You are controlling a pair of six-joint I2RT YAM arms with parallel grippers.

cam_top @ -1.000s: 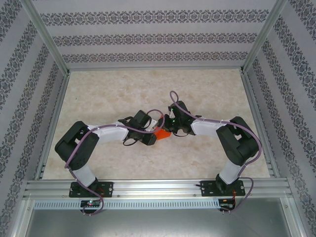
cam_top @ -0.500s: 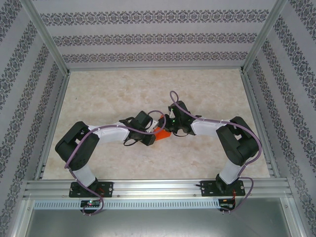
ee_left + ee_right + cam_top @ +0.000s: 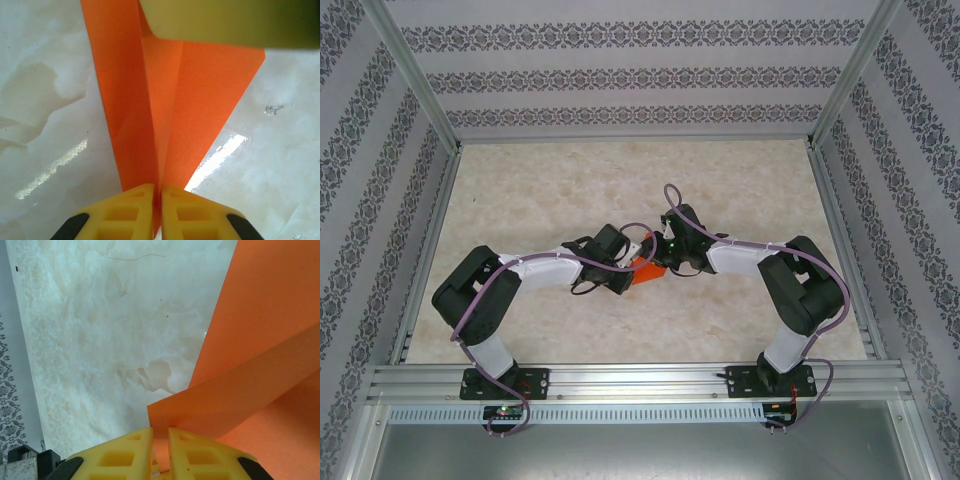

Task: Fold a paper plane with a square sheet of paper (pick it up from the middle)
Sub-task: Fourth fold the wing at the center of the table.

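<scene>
Paper (image 3: 200, 90), bright orange, creased into narrow wedge.

top external: high at near edge, looking down on the whole worktop (image 3: 740, 190)
left wrist: close, down past left hand (image 3: 157, 212)
right wrist: close, past right hand (image 3: 160, 455)
shared: orange paper (image 3: 643, 272)

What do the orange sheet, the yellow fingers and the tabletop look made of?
Orange sheet: thin matte paper, sharp creases.
Left gripper fingers: yellow plastic, probably; moulded lattice cut-outs.
Table: glossy marble-patterned surface, bright glare streaks; stone or laminate unclear.
</scene>
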